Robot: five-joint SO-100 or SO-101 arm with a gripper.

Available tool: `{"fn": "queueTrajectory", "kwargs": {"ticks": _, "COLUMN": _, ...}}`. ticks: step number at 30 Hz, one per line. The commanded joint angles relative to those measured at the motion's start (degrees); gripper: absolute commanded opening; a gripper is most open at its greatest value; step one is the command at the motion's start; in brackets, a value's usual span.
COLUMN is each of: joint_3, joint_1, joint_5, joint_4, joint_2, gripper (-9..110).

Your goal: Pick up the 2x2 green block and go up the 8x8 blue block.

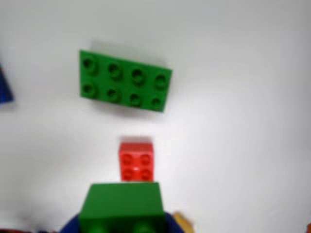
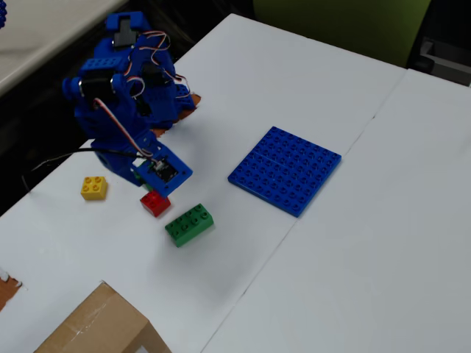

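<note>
Green 2x2 block (image 1: pixel 121 204) fills the bottom centre of the wrist view, right at the gripper (image 1: pixel 124 224), with dark blue gripper parts showing on either side of its lower edge; the block looks clamped between the fingers, though the frame cuts the fingertips off and I cannot say for certain whether the block is lifted clear of the white table (image 2: pixel 309 250) or resting on it. In the fixed view the gripper (image 2: pixel 147 185) sits low at the front of the blue arm (image 2: pixel 125 95), and only a sliver of green shows under it, so the block is nearly all hidden there. What the coming move turns on is the way to the 8x8 blue baseplate (image 2: pixel 285 169): in the fixed view it lies flat to the right of the gripper and a little farther back, well apart from it, with bare table between. The red 2x2 brick (image 2: pixel 155 202) lies just beside the gripper on the near side, and the longer eight-stud green brick (image 2: pixel 190 224) lies beyond it toward the lower right, its long axis running up to the right; neither stands on the straight line to the baseplate. In the wrist view the red brick (image 1: pixel 136 161) is directly ahead of the held block, the long green brick (image 1: pixel 125 81) farther ahead. A yellow 2x2 brick (image 2: pixel 94 187) sits to the left, away from the path. The wrist picture is soft, so stud detail on the held block is hard to read.
</note>
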Motion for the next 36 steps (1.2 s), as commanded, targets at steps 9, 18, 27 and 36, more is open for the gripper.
{"fn": "queueTrajectory", "kwargs": {"ticks": 9, "joint_3": 3.69, "joint_1": -26.98, "joint_5": 29.09, "joint_4": 1.67, "joint_2": 14.06, "gripper": 4}}
{"fn": "queueTrajectory", "kwargs": {"ticks": 18, "joint_3": -7.91, "joint_1": -43.07, "joint_5": 31.11, "joint_4": 1.23, "joint_2": 6.5, "gripper": 3}}
{"fn": "queueTrajectory", "kwargs": {"ticks": 27, "joint_3": -16.0, "joint_1": -50.1, "joint_5": 31.55, "joint_4": 1.76, "joint_2": -2.46, "gripper": 3}}
{"fn": "queueTrajectory", "kwargs": {"ticks": 36, "joint_3": -18.81, "joint_1": -50.19, "joint_5": 28.39, "joint_4": 1.93, "joint_2": -5.89, "gripper": 3}}
